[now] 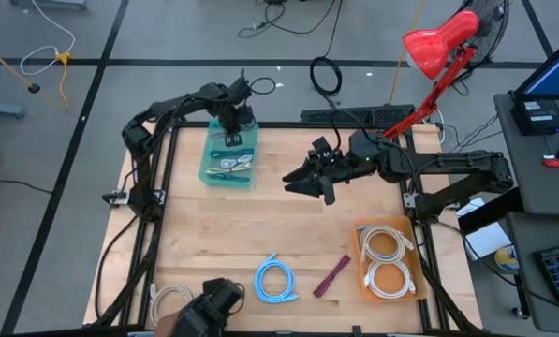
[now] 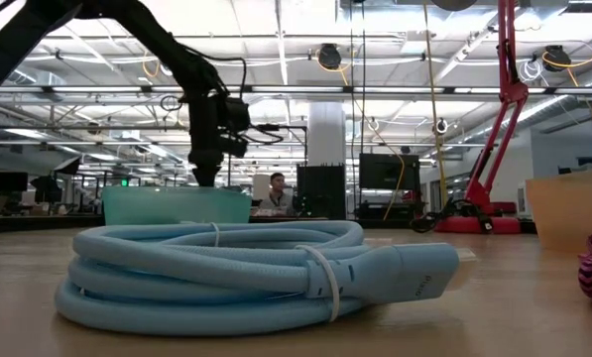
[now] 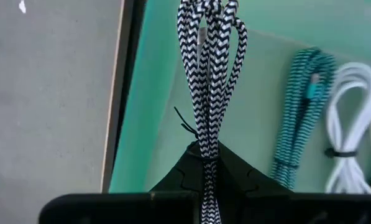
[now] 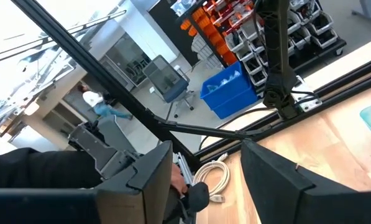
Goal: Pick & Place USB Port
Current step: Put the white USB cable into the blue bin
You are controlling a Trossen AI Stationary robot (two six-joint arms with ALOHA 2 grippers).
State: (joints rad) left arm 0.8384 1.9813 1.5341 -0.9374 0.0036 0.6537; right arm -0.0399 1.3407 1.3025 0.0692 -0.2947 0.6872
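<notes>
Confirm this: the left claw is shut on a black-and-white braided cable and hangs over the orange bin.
One detail is wrong. The left claw is shut on the black-and-white braided cable, but it hangs over the teal bin, not the orange bin. The high view shows this; the left wrist view shows teal bin walls behind the cable.
</notes>
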